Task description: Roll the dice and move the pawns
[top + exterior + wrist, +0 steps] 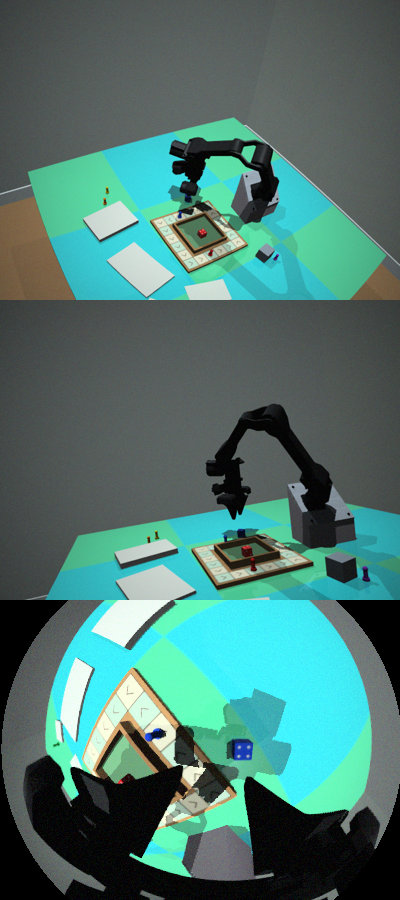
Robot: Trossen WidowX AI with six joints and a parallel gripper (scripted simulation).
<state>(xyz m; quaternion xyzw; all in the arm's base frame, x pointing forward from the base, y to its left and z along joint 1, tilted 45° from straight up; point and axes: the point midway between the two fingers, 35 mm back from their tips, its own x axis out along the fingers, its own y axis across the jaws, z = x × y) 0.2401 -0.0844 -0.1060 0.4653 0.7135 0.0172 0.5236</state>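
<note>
My gripper [236, 515] [214, 776] is open and empty, pointing down above the table behind the board. The blue die [188, 198] [241, 533] [243, 750] lies below it on the table, outside the board, with several pips on top. The red die [202, 233] [246, 551] lies in the tray [210, 245] [239, 563]; in the wrist view a finger partly hides it. The blue pawn [179, 214] [225, 538] [157, 733] stands on the board's back row. The red pawn [210, 252] [253, 565] stands on its front row.
The arrow-marked board [171, 238] [222, 577] surrounds the tray. White slabs [110, 220] [140, 268] lie left and in front. Yellow [107, 190] and orange [104, 201] pawns stand far left. A grey block [265, 252] [341, 567] and purple pawn [276, 257] [365, 573] are at right.
</note>
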